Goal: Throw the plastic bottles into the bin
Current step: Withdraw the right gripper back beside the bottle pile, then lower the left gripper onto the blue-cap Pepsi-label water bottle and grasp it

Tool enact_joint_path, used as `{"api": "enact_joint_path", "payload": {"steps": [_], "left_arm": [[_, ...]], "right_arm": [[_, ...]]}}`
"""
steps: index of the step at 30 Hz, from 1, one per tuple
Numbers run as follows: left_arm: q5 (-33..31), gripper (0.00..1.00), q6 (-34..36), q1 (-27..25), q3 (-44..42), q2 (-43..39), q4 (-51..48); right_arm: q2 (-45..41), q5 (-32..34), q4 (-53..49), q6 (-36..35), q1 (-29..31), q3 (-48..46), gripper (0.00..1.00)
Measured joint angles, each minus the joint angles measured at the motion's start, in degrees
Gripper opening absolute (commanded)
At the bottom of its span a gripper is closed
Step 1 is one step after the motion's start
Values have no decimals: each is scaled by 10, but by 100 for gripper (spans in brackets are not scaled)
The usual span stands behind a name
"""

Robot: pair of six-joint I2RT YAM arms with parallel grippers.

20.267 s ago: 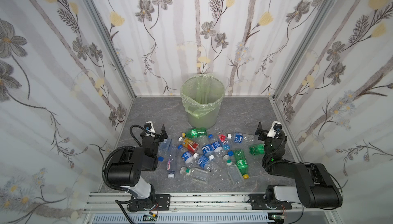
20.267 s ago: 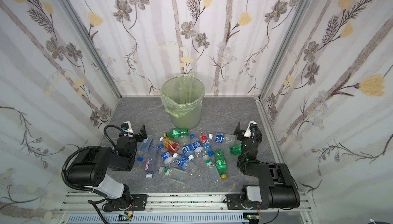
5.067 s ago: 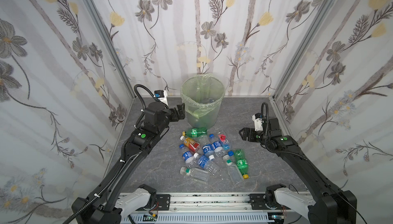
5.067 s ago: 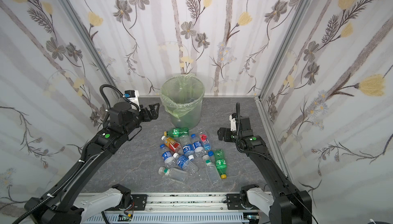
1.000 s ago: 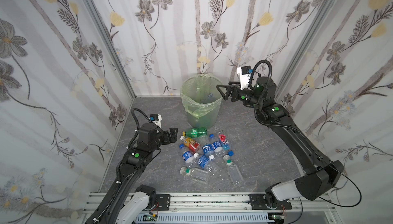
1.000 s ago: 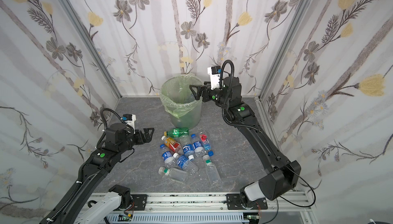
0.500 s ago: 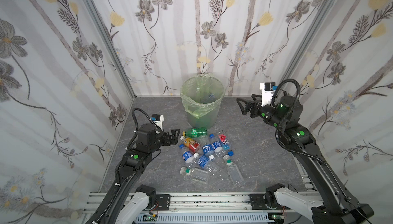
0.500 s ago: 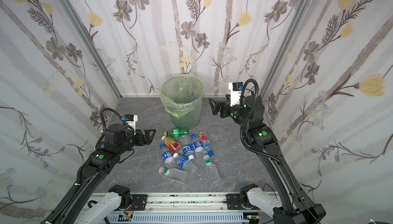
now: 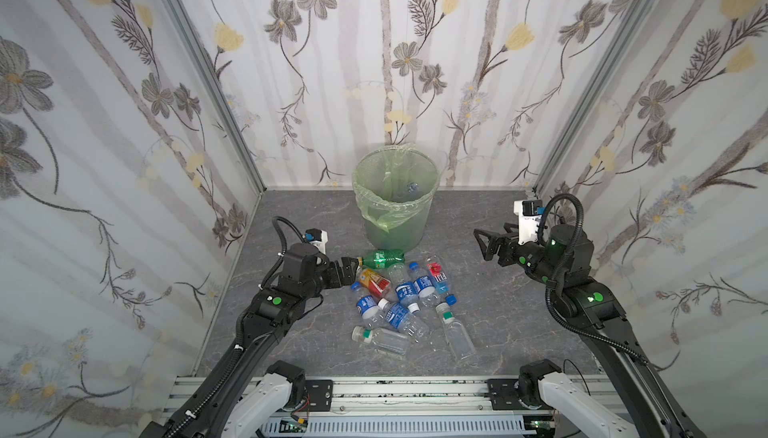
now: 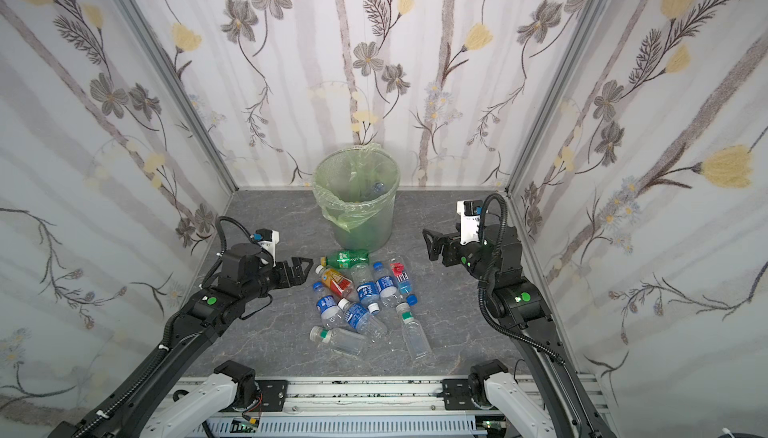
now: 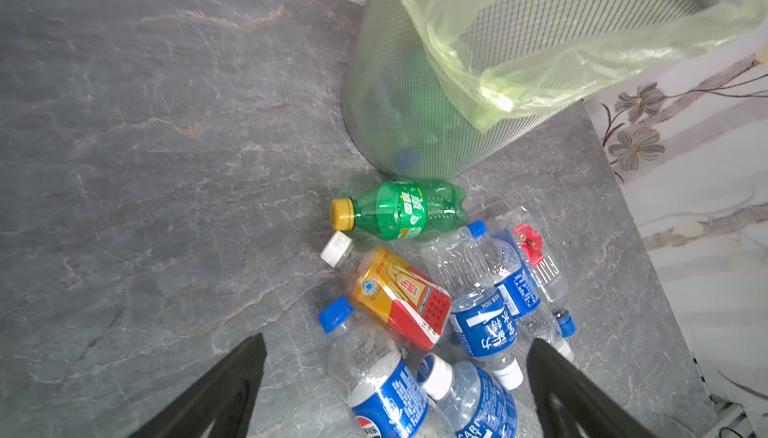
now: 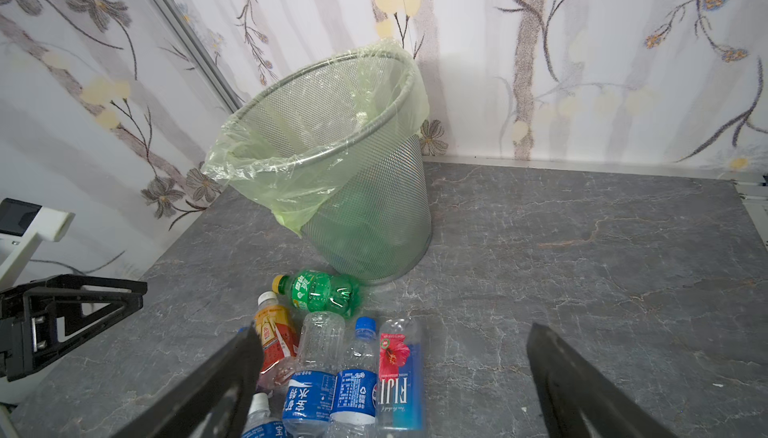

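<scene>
The green bottle (image 9: 380, 259) lay on its side just in front of the round mesh bin (image 9: 397, 230), its long axis across the bin's front, yellow cap toward the left gripper (image 9: 353, 269). The other plastic bottles (image 9: 401, 317), mostly clear with blue labels, lay heaped farther from the bin. The left gripper and the right gripper (image 9: 480, 245) both had their fingers spread wide, empty.

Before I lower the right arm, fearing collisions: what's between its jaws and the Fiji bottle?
Only bare floor before the Fiji bottle, in both top views.
</scene>
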Motion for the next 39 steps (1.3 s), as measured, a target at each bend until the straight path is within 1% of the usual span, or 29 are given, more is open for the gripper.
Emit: {"api": "enact_joint_path", "payload": {"steps": [4, 9, 14, 18, 29, 31, 35, 39], "left_arm": [[-33, 100, -60, -25, -22, 19, -1], [-65, 100, -114, -79, -41, 56, -2], [-86, 100, -144, -106, -50, 102, -1], [-83, 99, -146, -122, -69, 142, 9], [-50, 90, -148, -127, -96, 215, 82], [-44, 85, -148, -127, -98, 229, 98], [-42, 72, -150, -125, -108, 236, 120], [-43, 69, -154, -121, -117, 240, 141]], "right_arm": [[6, 0, 0, -6, 0, 0, 100], [12, 0, 3, -10, -1, -9, 100], [17, 0, 4, -10, -1, -18, 100], [17, 0, 6, -10, -2, -25, 100], [15, 15, 8, -10, -2, -37, 100], [14, 15, 8, -9, -2, -37, 100], [8, 15, 9, -8, -2, -41, 100], [5, 18, 9, -8, -2, -44, 100]]}}
